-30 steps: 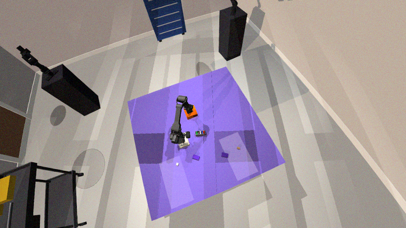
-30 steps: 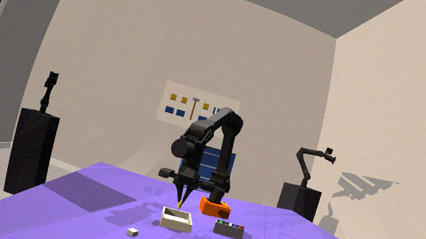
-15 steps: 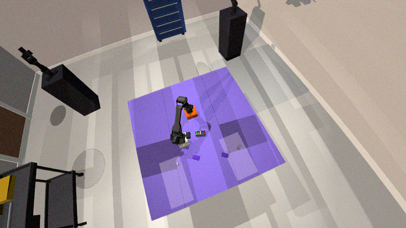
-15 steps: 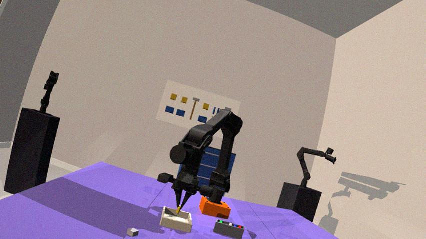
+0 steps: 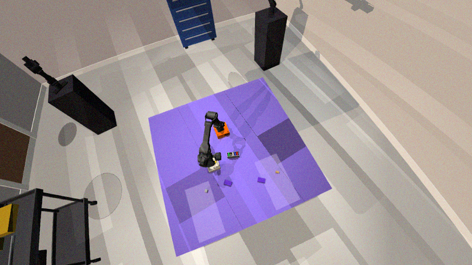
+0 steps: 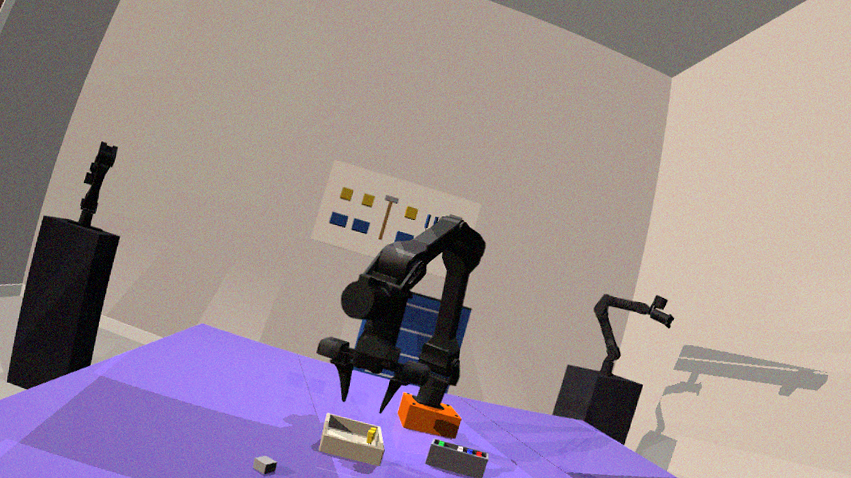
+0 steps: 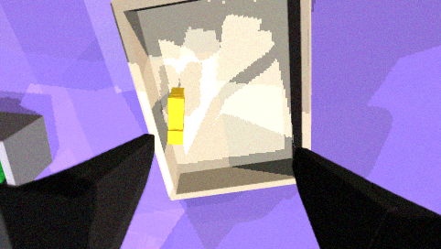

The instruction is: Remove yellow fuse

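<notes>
The yellow fuse [image 6: 370, 435] [image 7: 176, 116] is inside the cream tray [image 5: 213, 169] [image 6: 351, 447] [image 7: 215, 180], close to the wall on the fuse block's side. It looks upright or slightly leaning; whether it touches the wall is unclear. My gripper [image 6: 362, 406] [image 7: 226, 150] is open and empty above the tray, its fingertips apart and higher than the fuse. The grey fuse block [image 5: 233, 157] [image 6: 455, 460] [image 7: 29, 151] stands beside the tray, with green [image 6: 440, 444], white [image 6: 460, 448], blue [image 6: 470, 451] and red [image 6: 479, 453] fuses in it.
The orange arm base [image 5: 223, 133] [image 6: 412, 413] stands behind the tray and block. A small grey cube [image 5: 206, 190] [image 6: 264, 464], two purple blocks [image 5: 227, 182] [image 5: 261, 180] and a small tan piece [image 5: 277, 172] lie on the side away from the base.
</notes>
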